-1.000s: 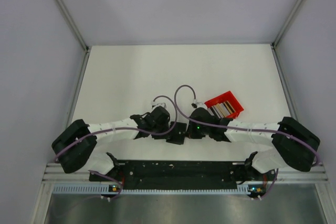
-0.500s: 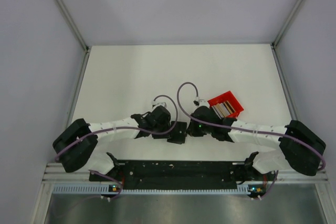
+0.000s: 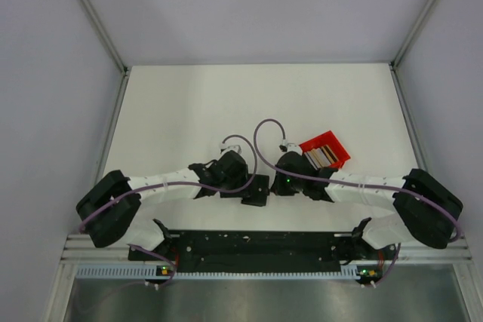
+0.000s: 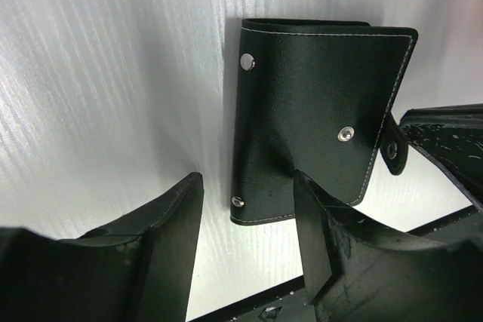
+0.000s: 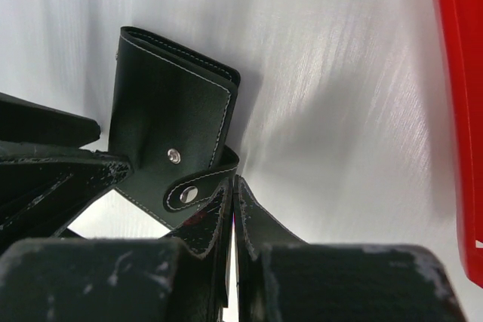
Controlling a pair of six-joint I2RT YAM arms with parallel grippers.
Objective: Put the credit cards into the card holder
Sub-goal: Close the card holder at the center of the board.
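the card holder (image 4: 309, 111) lies folded just ahead of our open left claw (image 4: 247, 180), our right claw (image 5: 232, 183) closed at its strap (image 5: 202, 185).

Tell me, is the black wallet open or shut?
Folded shut, but unsnapped. The card holder shows only its black outside, and its strap hangs loose off the stud.

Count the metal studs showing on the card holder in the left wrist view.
4 on the card holder: upper-left corner, lower-left corner, mid-face, and the strap tab. More may be hidden underneath.
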